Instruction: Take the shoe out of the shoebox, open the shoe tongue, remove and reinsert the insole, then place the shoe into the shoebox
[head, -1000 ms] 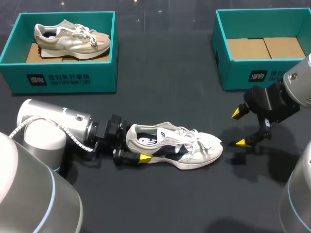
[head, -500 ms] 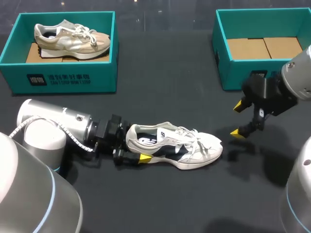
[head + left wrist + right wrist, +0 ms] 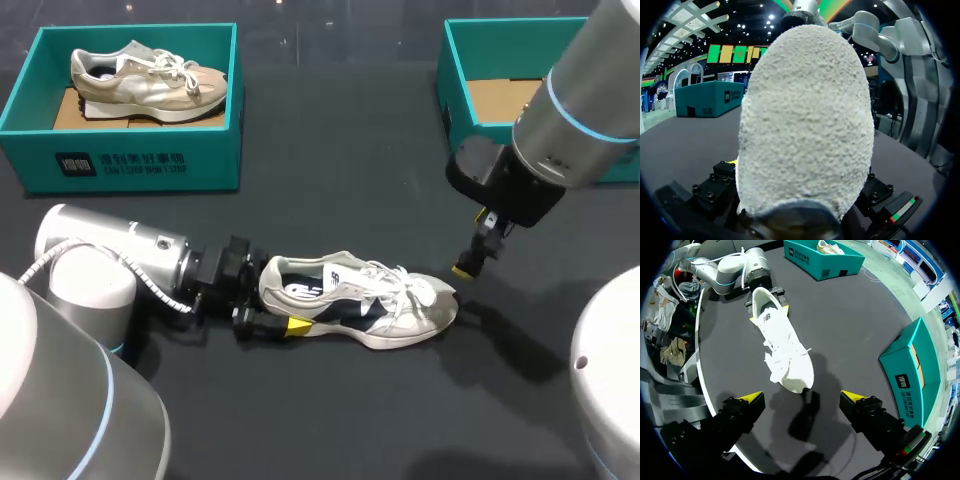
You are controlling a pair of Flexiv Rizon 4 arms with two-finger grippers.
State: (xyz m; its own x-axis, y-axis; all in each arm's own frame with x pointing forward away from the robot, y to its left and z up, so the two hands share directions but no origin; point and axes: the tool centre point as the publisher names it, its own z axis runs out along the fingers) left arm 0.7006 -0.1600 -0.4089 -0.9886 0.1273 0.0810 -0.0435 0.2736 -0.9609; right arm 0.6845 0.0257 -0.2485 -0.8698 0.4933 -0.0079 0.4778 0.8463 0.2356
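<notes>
**Item 1, white shoe** [image 3: 360, 305]. You have it lying on its sole near the middle of the table [image 3: 330, 190], outside both boxes, with its heel toward the left edge and its toe toward the right edge.

**Item 2, left gripper** [image 3: 268, 308]. It is clamped on the white shoe's heel.
- The head view gives you only one yellow tip, on the near side of the heel. The other is hidden behind the shoe.
- The right wrist view shows yellow on both sides of the heel.
- The left wrist view is almost filled by the rough, pale back of the heel, so you see nothing of the shoe's inside or laces there.

**Item 3, right gripper** [image 3: 478, 245]. It is spread wide and holds nothing. It hangs above the table just beyond the toe, apart from the shoe.
- Its own wrist view shows the whole shoe ahead of the fingers, mouth open to you and laces tied.
- You cannot make out the insole there.

**Item 4, left shoebox** [image 3: 140, 165]. Teal, at the far left corner, holding a beige shoe [image 3: 145, 80] on its sole.

**Item 5, right shoebox** [image 3: 462, 130]. Teal, at the far right corner, with brown card showing on its floor. In the head view your right arm covers part of it, and only part of its inside can be seen.
</notes>
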